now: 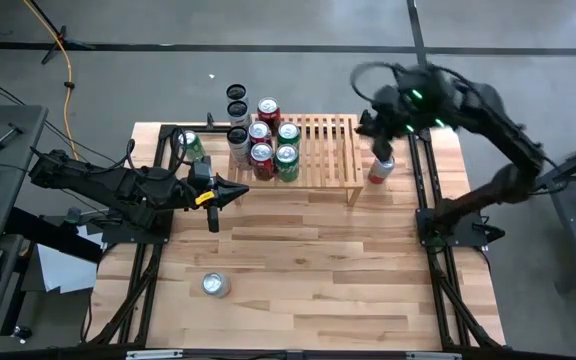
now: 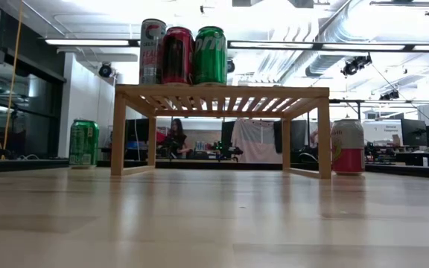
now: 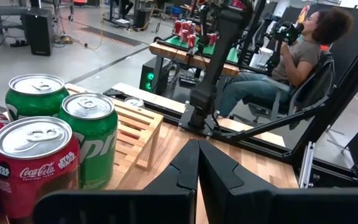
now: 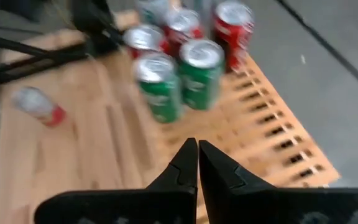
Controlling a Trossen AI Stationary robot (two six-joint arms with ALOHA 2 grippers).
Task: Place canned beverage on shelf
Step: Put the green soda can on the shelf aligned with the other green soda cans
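The light-wood shelf [image 1: 318, 150] stands at the table's far middle, with several red and green cans [image 1: 273, 148] on the left part of its slatted top [image 4: 272, 130]. A red-and-white can [image 1: 381, 168] stands on the table by the shelf's right legs [image 2: 347, 147]. A green can [image 1: 190, 145] stands to the shelf's left [image 2: 84, 143]. My right gripper [image 1: 370, 135] hangs shut above the shelf's right end, holding nothing [image 4: 197, 163]. My left gripper [image 1: 233, 192] is shut and empty, level, just near of the shelf's left end [image 3: 197, 163]. Neither gripper shows in the low view.
A lone can [image 1: 215, 285] is on the table's near left part. Two dark cans [image 1: 236, 103] stand on the shelf's far left corner. The right half of the shelf top is bare. A person sits in a chair [image 3: 291, 56] beyond the table's right side.
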